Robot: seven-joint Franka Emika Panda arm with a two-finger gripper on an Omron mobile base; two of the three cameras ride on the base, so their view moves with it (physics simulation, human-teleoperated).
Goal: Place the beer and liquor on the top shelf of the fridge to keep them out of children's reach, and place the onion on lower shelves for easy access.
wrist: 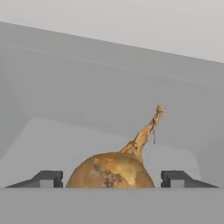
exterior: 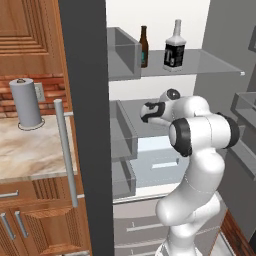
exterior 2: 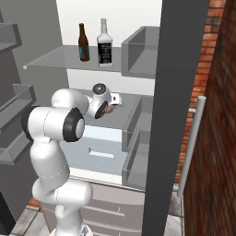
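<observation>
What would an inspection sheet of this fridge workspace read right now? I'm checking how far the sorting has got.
Surface: second shelf of the open fridge, a grey glass pane; the arm reaches in over it.
Job's things: beer and liquor stand upright side by side on the top shelf. The onion sits between the fingertips, stem pointing away.
Clutter: paper towel roll on the marble counter left of the fridge.
Grippers: gripper open, fingertips standing clear of the onion on both sides.
Cables: nothing seen.
Surroundings: wooden cabinets, brick wall.
</observation>
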